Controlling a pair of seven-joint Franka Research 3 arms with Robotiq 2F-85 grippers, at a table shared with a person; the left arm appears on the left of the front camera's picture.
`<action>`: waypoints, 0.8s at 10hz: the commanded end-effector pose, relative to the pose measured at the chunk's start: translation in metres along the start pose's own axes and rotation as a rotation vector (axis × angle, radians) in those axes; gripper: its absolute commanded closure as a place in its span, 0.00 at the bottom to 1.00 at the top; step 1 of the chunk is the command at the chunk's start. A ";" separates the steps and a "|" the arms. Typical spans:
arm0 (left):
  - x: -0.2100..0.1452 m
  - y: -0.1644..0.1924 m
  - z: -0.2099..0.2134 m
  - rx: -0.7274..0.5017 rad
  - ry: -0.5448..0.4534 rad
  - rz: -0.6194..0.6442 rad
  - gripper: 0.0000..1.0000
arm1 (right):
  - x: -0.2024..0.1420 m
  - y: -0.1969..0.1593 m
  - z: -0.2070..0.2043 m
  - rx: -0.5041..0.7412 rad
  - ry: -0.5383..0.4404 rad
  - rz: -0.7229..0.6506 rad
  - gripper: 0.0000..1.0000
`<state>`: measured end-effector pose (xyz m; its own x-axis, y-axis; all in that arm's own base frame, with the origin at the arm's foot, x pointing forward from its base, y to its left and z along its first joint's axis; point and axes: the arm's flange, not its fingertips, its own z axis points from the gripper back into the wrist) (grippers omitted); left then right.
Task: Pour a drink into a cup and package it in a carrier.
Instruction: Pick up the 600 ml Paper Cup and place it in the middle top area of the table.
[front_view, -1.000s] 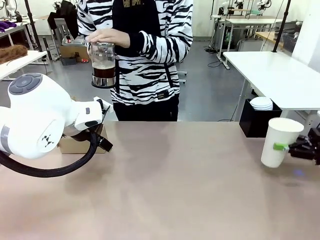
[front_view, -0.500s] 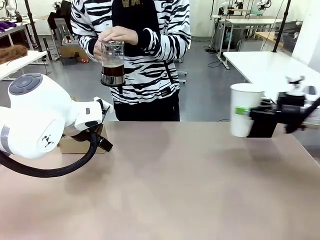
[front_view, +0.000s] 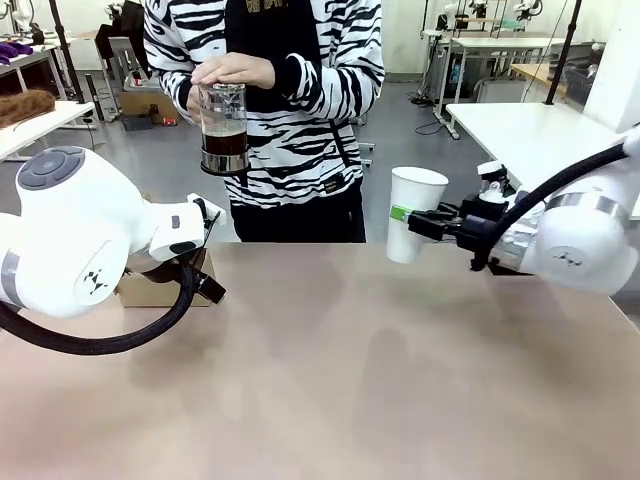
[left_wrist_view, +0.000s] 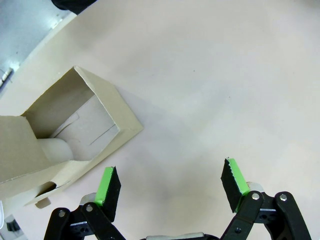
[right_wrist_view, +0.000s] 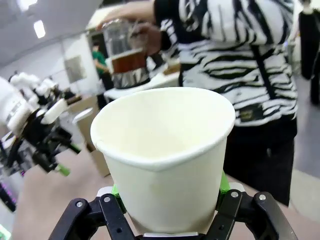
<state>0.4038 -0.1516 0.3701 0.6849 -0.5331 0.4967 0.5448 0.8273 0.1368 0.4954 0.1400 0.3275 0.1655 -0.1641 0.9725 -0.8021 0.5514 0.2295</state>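
We see the right gripper (front_view: 410, 219) clamped on the cup (front_view: 418, 192), its green pads pressing opposite sides of the lower wall. The cup stands upright between the jaws, lifted clear of the table (front_view: 330, 380), and from the right wrist its mouth (right_wrist_view: 162, 122) faces us, open and pale inside. Beyond the cup and well apart from these jaws, the person's hand (front_view: 234, 70) covers the top of the glass jar (front_view: 222, 125), with the drink (front_view: 225, 142) dark in its lower part. The left gripper (left_wrist_view: 171, 185) hangs over the table with its jaws spread wide and nothing between them. The carrier (left_wrist_view: 125, 120) lies just past its left pad, not touching it.
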 end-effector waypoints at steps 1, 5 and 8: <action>0.000 0.000 0.000 -0.002 -0.001 0.000 0.00 | -0.030 -0.013 -0.020 -0.030 -0.107 0.084 0.34; 0.000 0.000 0.000 -0.002 -0.001 0.000 0.00 | -0.061 -0.033 -0.044 -0.048 -0.071 0.183 0.34; 0.000 0.000 0.000 -0.002 -0.001 0.000 0.00 | -0.063 -0.045 -0.039 -0.054 -0.014 0.143 0.34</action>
<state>0.4038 -0.1516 0.3701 0.6849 -0.5331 0.4967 0.5447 0.8274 0.1368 0.5482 0.1475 0.2719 0.0455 -0.1269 0.9909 -0.7854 0.6084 0.1140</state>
